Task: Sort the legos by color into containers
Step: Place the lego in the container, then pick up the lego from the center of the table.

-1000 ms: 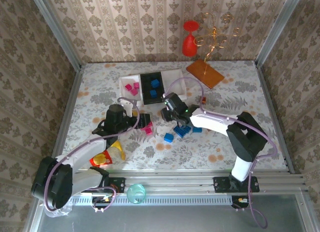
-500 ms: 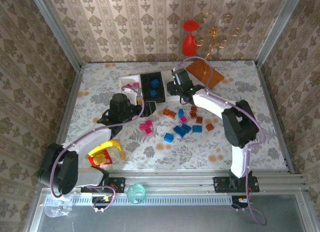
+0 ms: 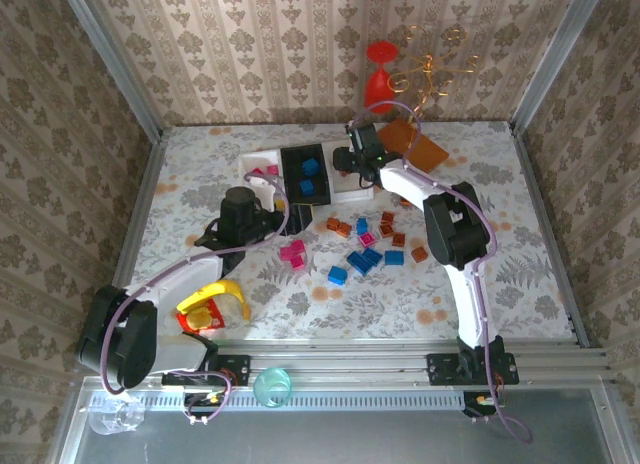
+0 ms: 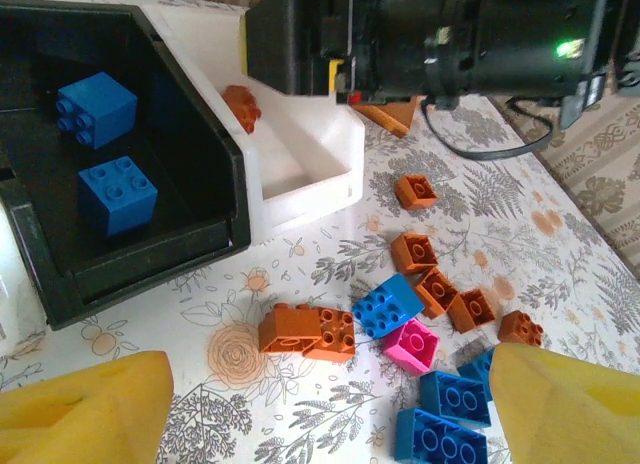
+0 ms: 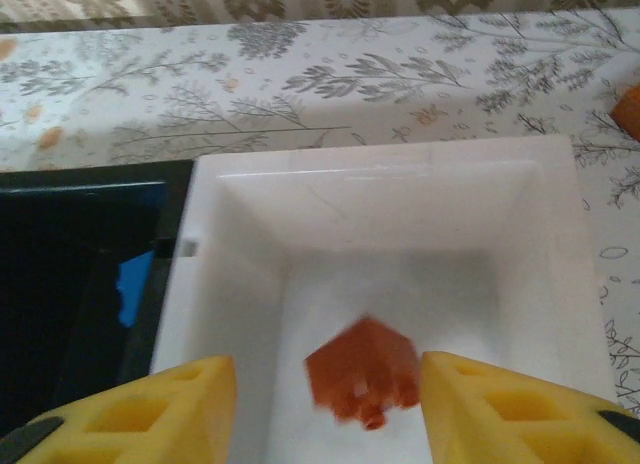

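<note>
Right pincer (image 5: 322,416), which I have carried from the loose bricks (image 3: 370,246) to the white rectangular plastic tray (image 5: 400,199), gapes open, and its small orange-brown plastic brick (image 5: 362,379) now sits inside, sorted.

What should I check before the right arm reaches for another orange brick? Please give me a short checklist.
1. The right end effector is open: ok.
2. The orange brick is within the white tray: ok.
3. That brick has settled: cannot tell, it is blurred.
4. The black tray holds only blue bricks: ok.
5. The left end effector is open and empty: ok.
6. All bricks are sorted: not ok; a pink brick and others lie on the table.
</note>
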